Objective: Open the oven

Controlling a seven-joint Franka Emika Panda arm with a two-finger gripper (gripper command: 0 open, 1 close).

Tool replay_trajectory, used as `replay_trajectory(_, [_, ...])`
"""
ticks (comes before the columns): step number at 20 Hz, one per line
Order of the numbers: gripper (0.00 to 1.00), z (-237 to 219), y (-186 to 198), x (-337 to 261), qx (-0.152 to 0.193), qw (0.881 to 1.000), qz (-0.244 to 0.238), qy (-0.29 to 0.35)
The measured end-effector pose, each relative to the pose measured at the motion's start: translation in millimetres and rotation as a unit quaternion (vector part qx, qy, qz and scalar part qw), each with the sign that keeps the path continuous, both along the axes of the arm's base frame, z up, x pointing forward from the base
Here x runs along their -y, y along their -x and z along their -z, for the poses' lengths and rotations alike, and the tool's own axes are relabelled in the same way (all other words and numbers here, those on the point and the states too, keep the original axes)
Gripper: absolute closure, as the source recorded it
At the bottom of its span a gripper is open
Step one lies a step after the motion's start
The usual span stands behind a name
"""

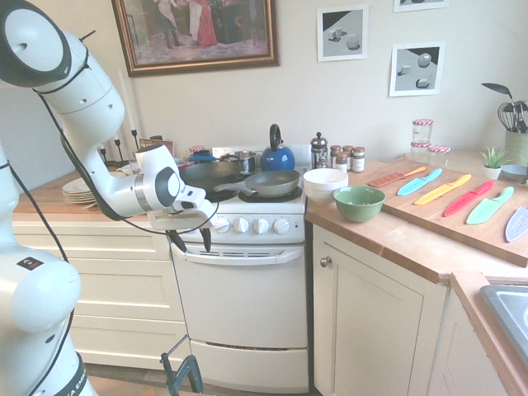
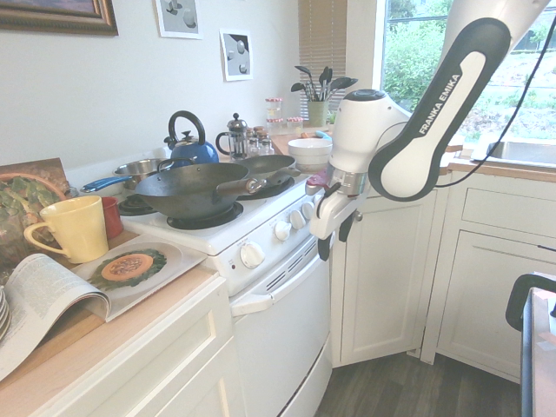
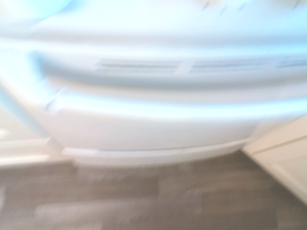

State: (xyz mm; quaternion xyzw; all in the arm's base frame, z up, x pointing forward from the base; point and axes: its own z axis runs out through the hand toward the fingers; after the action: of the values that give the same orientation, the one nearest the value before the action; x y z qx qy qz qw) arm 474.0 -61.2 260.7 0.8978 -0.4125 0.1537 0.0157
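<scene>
At centre frame, the robot's hand (image 1: 190, 240), fingers parted and empty, nears the oven (image 1: 243, 318) door's bar handle (image 1: 239, 254), which it likely must hook and pull.

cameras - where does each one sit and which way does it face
First exterior view: in the room, facing the oven head-on; the arm comes in from the left, gripper open by the door handle.
Second exterior view: over the counter beside the oven, looking along its front toward the window; arm from the right.
Wrist view: on the wrist, looking at the oven door, blurred; no fingers show.
Both exterior views share the kettle, the wok and the gripper.
</scene>
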Motion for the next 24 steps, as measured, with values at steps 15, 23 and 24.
replay_trajectory(15, [0.00,101.5,-86.5,4.9,0.025,0.999,0.007,-0.029])
replay_trajectory(23, [0.00,153.3,8.4,44.5,-0.004,0.999,0.043,-0.031])
replay_trajectory(24, [0.00,162.2,30.1,49.7,-0.013,0.998,0.046,-0.033])
